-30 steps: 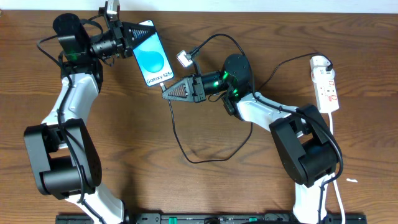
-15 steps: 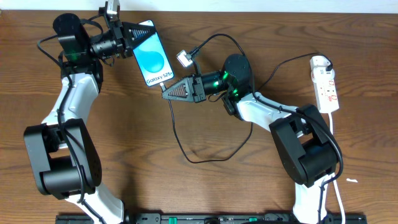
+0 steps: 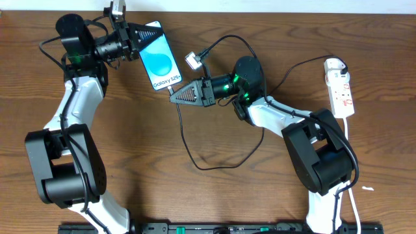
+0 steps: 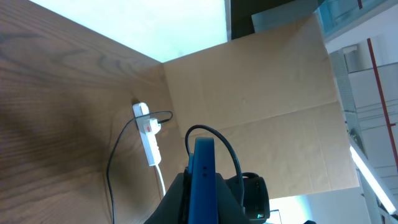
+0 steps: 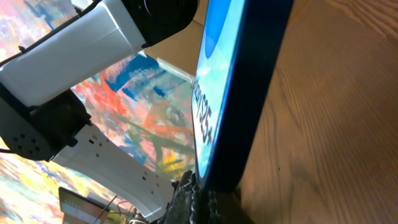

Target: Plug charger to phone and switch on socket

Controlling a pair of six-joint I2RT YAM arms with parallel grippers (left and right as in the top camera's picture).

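Left tool (image 3: pixel 141 40) clamps the phone (image 3: pixel 161 62), right tool (image 3: pixel 172 99) pinches the charger (image 3: pixel 181 130); the socket (image 3: pixel 340 88) appears overhead and left-wrist, never right-wrist.

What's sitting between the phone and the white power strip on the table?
Overhead view: the right gripper by the phone, its black wrist, a small silver connector, and the charger looping toward the power strip.

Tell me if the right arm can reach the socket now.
Probably yes: the socket lies on its side, only table and charger between; but the right pincer is shut on that charger at the phone.
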